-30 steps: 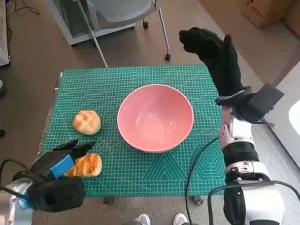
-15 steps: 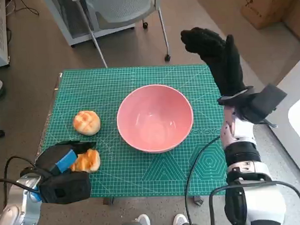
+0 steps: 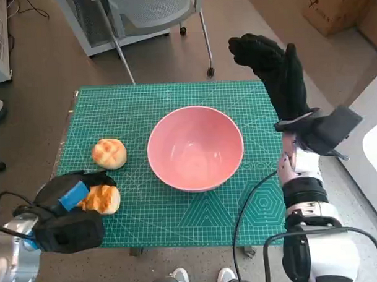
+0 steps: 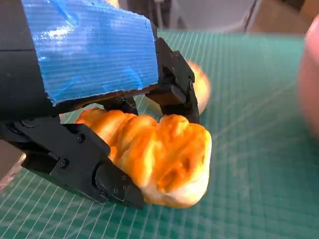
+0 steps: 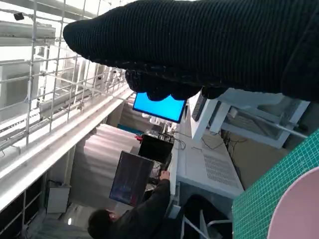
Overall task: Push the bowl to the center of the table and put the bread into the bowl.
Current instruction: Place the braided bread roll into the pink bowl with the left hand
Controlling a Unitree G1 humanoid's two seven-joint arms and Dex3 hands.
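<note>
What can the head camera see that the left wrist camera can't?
Only the head view shows the whole pink bowl, the gloved right hand raised beyond the table's far right corner, and a chair. Only the left wrist view shows, close up, the black fingers clamping the bread. Both show the left hand, both buns and the green mat.

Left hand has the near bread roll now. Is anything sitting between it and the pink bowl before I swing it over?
Nothing visible blocks it. The left hand grips the golden bread roll, and only bare green cutting mat lies between it and the pink bowl. The second round bread roll sits farther back, off that line.
</note>
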